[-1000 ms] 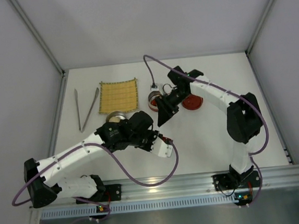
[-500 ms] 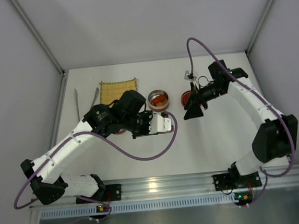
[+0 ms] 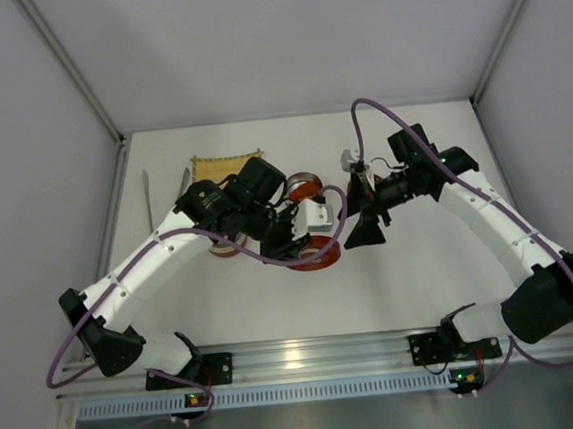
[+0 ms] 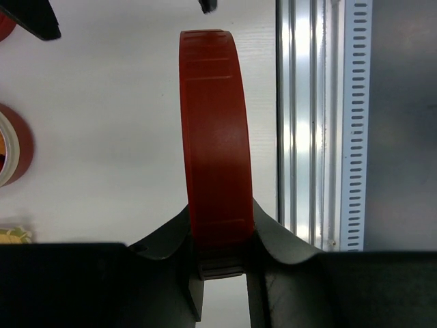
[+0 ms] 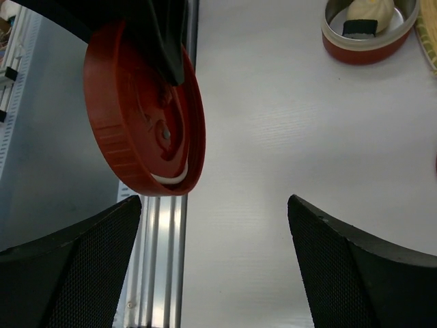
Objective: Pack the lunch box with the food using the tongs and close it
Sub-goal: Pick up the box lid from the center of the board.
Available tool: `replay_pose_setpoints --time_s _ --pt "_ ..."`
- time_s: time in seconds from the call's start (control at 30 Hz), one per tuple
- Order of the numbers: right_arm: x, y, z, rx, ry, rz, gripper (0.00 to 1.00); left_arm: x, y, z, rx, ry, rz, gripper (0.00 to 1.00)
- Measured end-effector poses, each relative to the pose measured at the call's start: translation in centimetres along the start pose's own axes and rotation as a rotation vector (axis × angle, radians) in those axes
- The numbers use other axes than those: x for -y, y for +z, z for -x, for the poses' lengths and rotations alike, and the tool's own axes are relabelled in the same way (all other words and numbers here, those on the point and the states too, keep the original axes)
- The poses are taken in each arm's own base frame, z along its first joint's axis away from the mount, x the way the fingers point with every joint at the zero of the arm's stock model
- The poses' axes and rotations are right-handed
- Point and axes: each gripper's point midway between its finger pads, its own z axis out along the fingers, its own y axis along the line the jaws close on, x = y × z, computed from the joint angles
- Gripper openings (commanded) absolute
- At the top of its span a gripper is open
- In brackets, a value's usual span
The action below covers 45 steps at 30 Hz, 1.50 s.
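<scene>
My left gripper (image 3: 306,243) is shut on a red round lid (image 4: 215,137), held on edge above mid-table (image 3: 318,254). In the right wrist view the lid (image 5: 143,116) hangs just ahead and to the left of my open right gripper (image 5: 215,260), apart from it and not between its fingers. In the top view that gripper (image 3: 365,230) is just right of the lid. One red lunch box tier (image 3: 304,185) holds orange food. A tier (image 5: 369,31) shows whitish and black food (image 5: 365,17). The tongs (image 3: 147,192) lie at the far left.
A yellow woven mat (image 3: 220,164) lies at the back, partly under the left arm. Another red-rimmed dish (image 3: 224,250) peeks out below that arm. The aluminium rail (image 4: 300,116) runs along the near table edge.
The left arm has risen and turned with the lid above mid-table. The right gripper left the tier, swung right, came back toward the lid, and opened wider.
</scene>
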Motion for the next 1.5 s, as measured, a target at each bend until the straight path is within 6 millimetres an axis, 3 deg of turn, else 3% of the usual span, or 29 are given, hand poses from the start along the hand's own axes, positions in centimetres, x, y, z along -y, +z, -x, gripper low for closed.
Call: replay_pose_setpoints --time_s 0.3,0.53,0.63,0.83,1.0,1.1,1.13,1.17,1.23,1.33,1.4,1.5 --pt "-1.8 1.5 0.4 -0.012 -0.034 0.067 0.84 -0.8 -0.1 0.6 0.038 -0.136 -0.080 0.00" --pt "-2.3 1.8 0.5 -0.012 -0.022 0.083 0.66 -1.2 -0.2 0.7 0.064 -0.196 -0.104 0.00" --pt "-2.5 1.9 0.6 -0.013 -0.012 0.090 0.65 -1.2 -0.3 0.9 0.070 -0.209 -0.106 0.00" --pt "-2.5 2.1 1.0 -0.001 0.014 0.090 0.43 -1.3 -0.3 1.1 0.080 -0.219 -0.104 0.00" --pt "-2.4 2.4 1.6 0.014 0.038 0.092 0.31 -1.4 -0.3 1.3 0.086 -0.233 -0.100 0.00" --pt "-2.5 2.8 1.9 0.018 0.042 0.103 0.14 -1.6 -0.4 1.3 0.084 -0.259 -0.091 0.01" --pt "-2.6 2.8 2.0 0.020 0.035 0.106 0.00 -1.7 -0.5 1.2 0.084 -0.270 -0.088 0.01" --pt "-2.5 3.0 2.1 0.021 0.028 0.102 0.00 -1.8 -0.6 1.1 0.085 -0.280 -0.086 0.03" --pt "-2.4 3.0 2.3 0.025 0.033 0.098 0.00 -1.9 -0.7 1.1 0.086 -0.294 -0.084 0.25" --pt "-2.1 3.1 2.7 0.035 0.042 0.086 0.00 -2.7 -1.2 1.1 0.107 -0.314 -0.065 0.67" --pt "-1.9 3.2 2.8 0.040 0.069 0.076 0.00 -4.4 -2.3 1.4 0.156 -0.342 -0.022 0.79" --pt "-0.8 3.3 3.1 0.070 0.126 0.050 0.00 -8.2 -5.9 1.1 0.259 -0.409 0.092 0.82"
